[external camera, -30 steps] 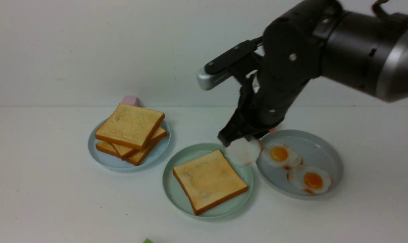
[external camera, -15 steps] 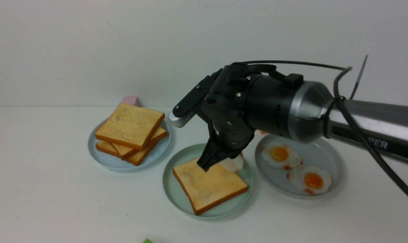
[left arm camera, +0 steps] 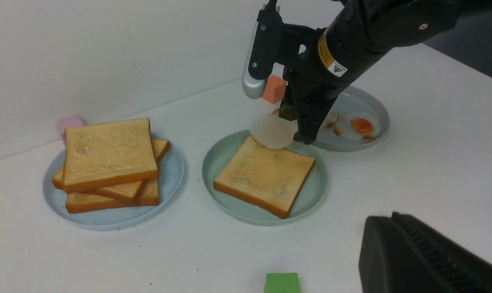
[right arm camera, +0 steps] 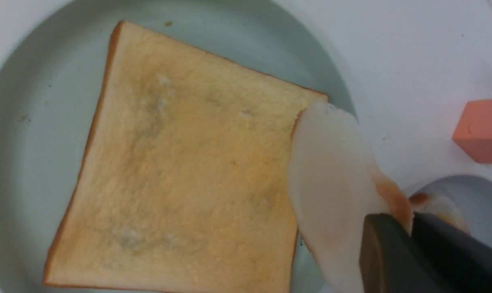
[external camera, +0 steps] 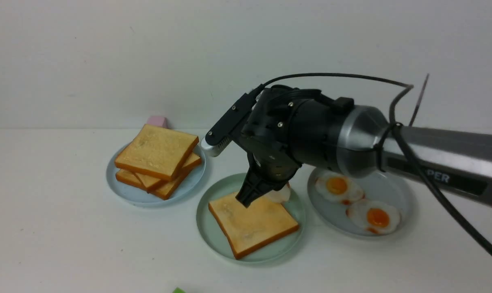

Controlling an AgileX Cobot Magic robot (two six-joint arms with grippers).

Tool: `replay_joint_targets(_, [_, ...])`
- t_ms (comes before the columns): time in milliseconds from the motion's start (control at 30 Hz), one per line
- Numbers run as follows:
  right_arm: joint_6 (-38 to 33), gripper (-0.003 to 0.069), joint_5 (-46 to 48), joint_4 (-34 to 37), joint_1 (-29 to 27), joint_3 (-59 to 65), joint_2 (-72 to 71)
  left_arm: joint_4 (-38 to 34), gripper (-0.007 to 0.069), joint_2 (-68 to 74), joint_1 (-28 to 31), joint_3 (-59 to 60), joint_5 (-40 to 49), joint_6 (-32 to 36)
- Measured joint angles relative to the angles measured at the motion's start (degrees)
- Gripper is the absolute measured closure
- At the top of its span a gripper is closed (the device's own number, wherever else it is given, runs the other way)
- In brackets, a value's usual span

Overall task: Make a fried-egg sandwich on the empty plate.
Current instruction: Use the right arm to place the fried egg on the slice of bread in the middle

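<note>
Front view: the right jaws pinch a fried egg [external camera: 279, 194] by its rim at the far corner of the toast slice [external camera: 252, 221] on the mint-green plate [external camera: 208, 236]; left jaws pressed together.

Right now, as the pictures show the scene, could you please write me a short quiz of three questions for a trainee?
1. True or false: the right gripper is shut on a fried egg.
2. How many other eggs lie on the bluish-grey plate on the robot's right?
3. What lies on the mint-green plate? A) one toast slice B) two stacked slices C) nothing

Key: 1 true; 2 two; 3 A.
</note>
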Motion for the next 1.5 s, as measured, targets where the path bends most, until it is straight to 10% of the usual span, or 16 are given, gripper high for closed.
replay_joint_targets(1000, [0.2, 0.0555, 0.2, 6.1, 0.1, -0.1, 0.9, -3.6, 0.0609, 0.0, 0.0, 0.0, 1.2, 0.0])
replay_joint_targets(1300, [0.2, 0.0216, -2.9, 15.6, 0.3, -0.2, 0.9, -5.3, 0.0606, 0.0, 0.0, 0.0, 1.2, 0.0])
replay_joint_targets(1500, [0.2, 0.0115, -5.0, 18.3, 0.3, -0.2, -0.1, -5.6, 0.0605, 0.0, 0.0, 0.0, 1.2, 0.0])
